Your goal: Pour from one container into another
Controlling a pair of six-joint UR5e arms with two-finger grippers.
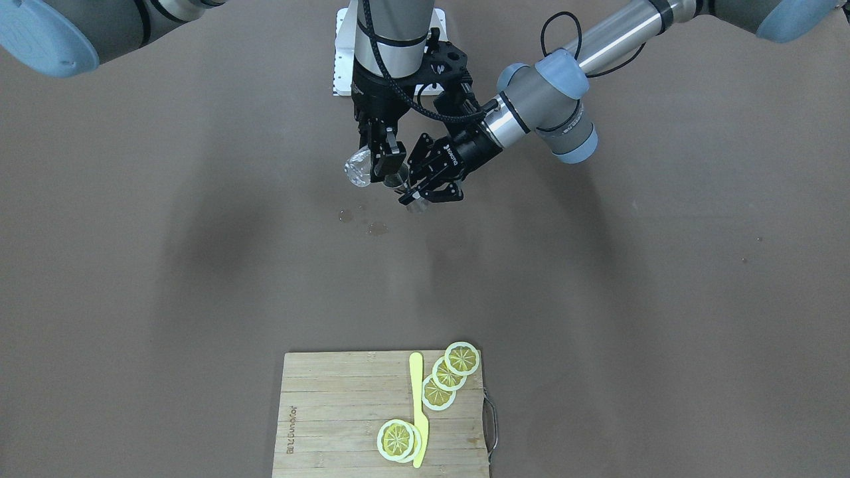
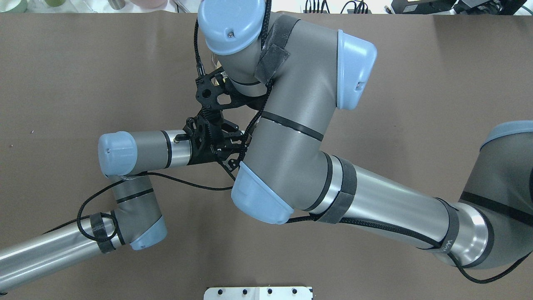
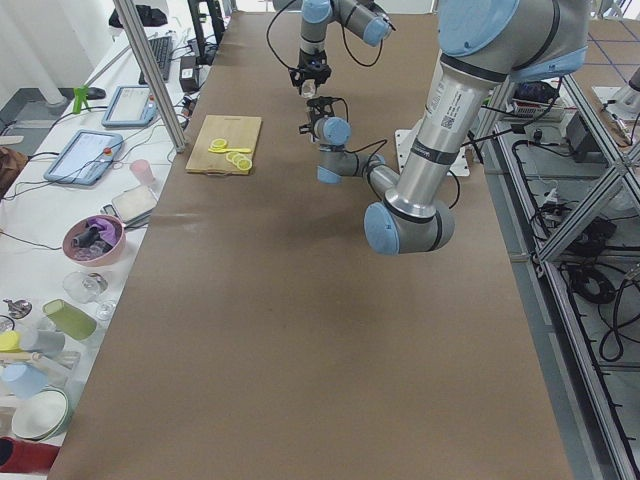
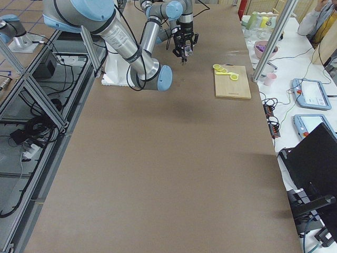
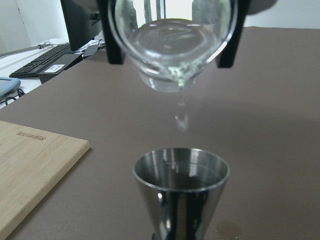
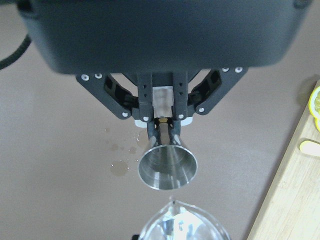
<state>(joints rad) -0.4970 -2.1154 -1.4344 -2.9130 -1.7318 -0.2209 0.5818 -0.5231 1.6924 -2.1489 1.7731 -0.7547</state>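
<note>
Glass (image 5: 172, 75), clamped in the right tool (image 5: 172, 30), drips toward the jigger (image 5: 181, 185) gripped by the left tool (image 6: 162, 132). Tilt gently, lip centred (spots (image 1: 377, 229) dot the counter (image 1: 597, 299)).

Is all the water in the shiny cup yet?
Almost. Done: the glass is tipped and nearly empty. Now: the right gripper drips drops into the metal cup held by the left gripper. A few puddles sit on the table. Left: setting both down.
</note>
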